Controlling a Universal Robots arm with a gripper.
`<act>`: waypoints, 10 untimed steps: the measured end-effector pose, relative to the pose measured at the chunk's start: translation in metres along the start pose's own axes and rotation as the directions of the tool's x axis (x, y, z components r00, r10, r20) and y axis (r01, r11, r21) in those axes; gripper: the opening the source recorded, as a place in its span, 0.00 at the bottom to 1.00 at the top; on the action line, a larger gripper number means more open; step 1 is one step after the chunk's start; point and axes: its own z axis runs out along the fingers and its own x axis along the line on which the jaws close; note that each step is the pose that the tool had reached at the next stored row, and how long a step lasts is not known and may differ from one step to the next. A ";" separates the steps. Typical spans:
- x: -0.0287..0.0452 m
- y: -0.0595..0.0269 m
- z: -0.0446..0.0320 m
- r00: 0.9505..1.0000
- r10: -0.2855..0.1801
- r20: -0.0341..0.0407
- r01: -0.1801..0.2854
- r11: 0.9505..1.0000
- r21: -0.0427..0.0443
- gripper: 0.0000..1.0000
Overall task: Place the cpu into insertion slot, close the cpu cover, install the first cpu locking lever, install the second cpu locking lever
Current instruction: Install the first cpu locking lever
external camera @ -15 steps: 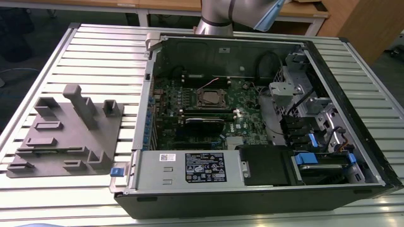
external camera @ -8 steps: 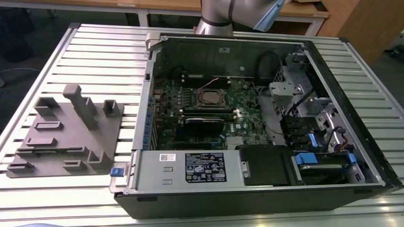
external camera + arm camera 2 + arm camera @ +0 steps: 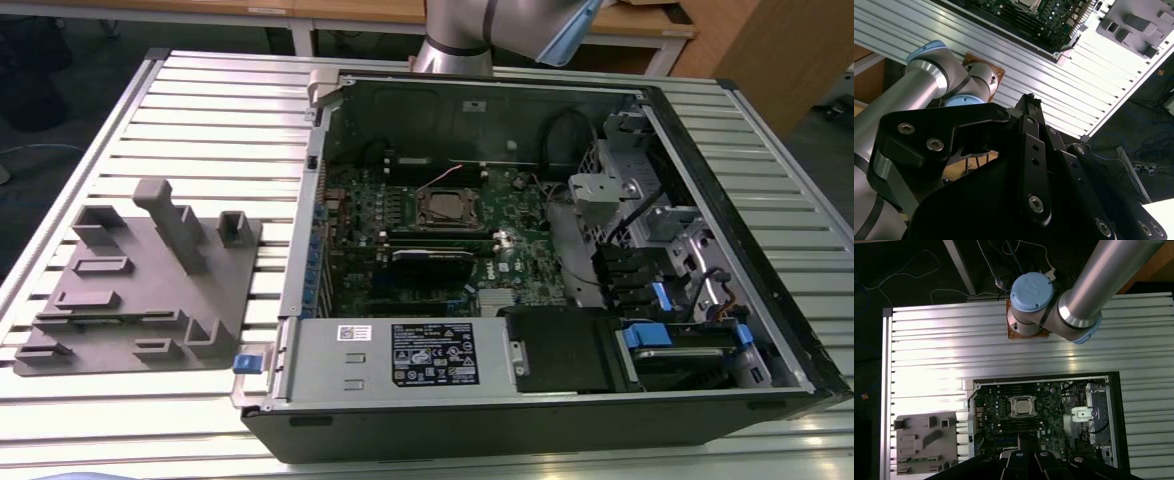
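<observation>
Black claw hangs high above the table; closed, holding nothing. Cpu lies flat, silver top up, in the insertion slot, sides parallel to the computer case walls.

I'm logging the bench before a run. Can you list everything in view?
table: one, silver slatted metal, under everything
computer case: one, black, open, lying on the table toward the exterior view's right
circuit board: one, green, inside the computer case
processor socket: one, silvery rim, middle of the circuit board
power supply: one, silver box with a label, at the case's near edge in the exterior view
holder block: one, grey, on the table at the exterior view's left
robot arm: one, silver with pale blue caps, based on the table beyond the case
gripper: one, black, high above the case
</observation>
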 end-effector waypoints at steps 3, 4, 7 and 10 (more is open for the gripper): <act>0.0000 -0.0001 0.0009 1.000 0.000 0.000 0.000 1.000 0.000 0.11; 0.0000 -0.0002 0.0011 1.000 0.000 0.000 0.000 1.000 0.000 0.11; 0.0000 -0.0003 0.0018 1.000 0.000 0.000 0.000 1.000 0.000 0.11; 0.0000 -0.0007 0.0051 1.000 0.000 0.000 0.000 1.000 0.000 0.11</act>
